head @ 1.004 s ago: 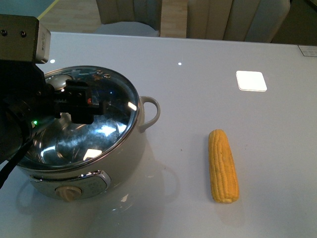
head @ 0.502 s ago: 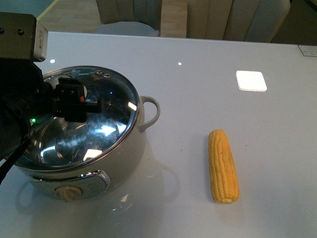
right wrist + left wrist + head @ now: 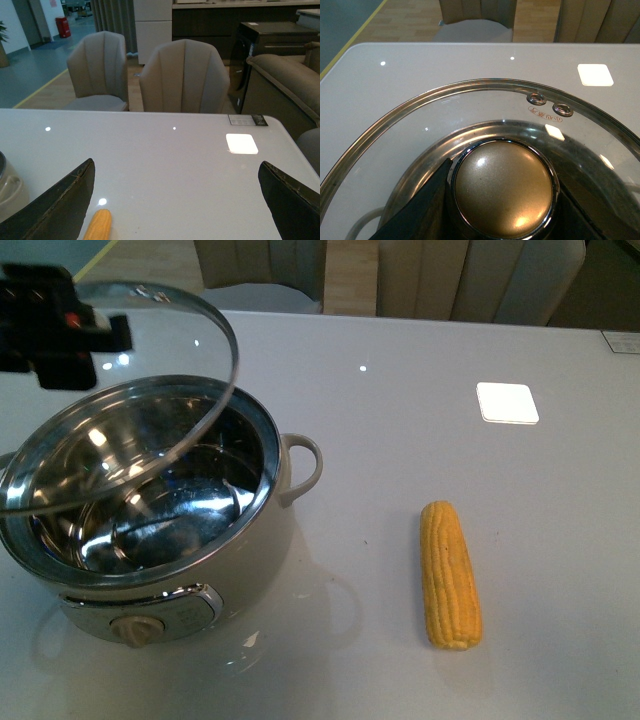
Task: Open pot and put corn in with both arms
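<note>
One lid (image 3: 140, 405) tilted over your pot (image 3: 255, 555), left end effector (image 3: 78, 330) gripping its knob (image 3: 502, 192), right end effector (image 3: 178, 200) wide, corn (image 3: 450, 575) on tabletop (image 3: 450, 360).

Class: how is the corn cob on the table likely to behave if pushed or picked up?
The corn is a rounded cob lying on its side on the glossy table, so a sideways nudge would probably roll it. It looks stiff, so it likely won't sag when lifted. Its taper might let it slip.
</note>
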Tool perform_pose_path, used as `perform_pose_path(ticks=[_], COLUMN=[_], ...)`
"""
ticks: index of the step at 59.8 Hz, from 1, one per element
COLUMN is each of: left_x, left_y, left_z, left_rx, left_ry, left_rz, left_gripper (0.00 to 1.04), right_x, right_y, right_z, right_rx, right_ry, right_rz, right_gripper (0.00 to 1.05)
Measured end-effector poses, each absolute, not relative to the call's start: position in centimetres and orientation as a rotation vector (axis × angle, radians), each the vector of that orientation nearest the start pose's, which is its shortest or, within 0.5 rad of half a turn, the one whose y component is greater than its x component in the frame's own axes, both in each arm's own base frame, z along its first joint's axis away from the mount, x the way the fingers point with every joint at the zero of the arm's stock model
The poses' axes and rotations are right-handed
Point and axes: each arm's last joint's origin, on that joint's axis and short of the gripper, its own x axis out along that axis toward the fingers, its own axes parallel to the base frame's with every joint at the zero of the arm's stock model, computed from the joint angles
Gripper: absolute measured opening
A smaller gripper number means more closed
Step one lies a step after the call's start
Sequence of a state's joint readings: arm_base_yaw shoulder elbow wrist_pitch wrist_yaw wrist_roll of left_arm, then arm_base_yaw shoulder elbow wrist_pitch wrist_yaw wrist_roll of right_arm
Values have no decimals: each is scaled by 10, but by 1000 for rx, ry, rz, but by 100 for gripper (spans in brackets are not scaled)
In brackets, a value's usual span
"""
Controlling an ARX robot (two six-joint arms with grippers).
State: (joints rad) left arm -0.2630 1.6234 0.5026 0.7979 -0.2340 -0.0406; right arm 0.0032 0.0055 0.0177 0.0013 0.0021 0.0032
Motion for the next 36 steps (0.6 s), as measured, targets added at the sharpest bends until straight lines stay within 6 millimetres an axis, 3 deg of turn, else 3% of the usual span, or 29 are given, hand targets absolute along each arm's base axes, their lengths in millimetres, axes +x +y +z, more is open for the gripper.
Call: perform_pose_path(ticks=[11,26,36], left_x=[266,245,234], left_y=[-31,57,106], left_z=[160,154,145], left_rx=[29,16,19], left_ry=[249,233,216], left_rz=[34,176,271], left_gripper=[45,45,45], right_x=[97,97,97], right_y=[0,0,0], right_z=[169,169,169], right_rx=[3,3,3], right_ry=[-14,-14,-14], right_rz=[1,1,1], right_gripper=[96,96,96])
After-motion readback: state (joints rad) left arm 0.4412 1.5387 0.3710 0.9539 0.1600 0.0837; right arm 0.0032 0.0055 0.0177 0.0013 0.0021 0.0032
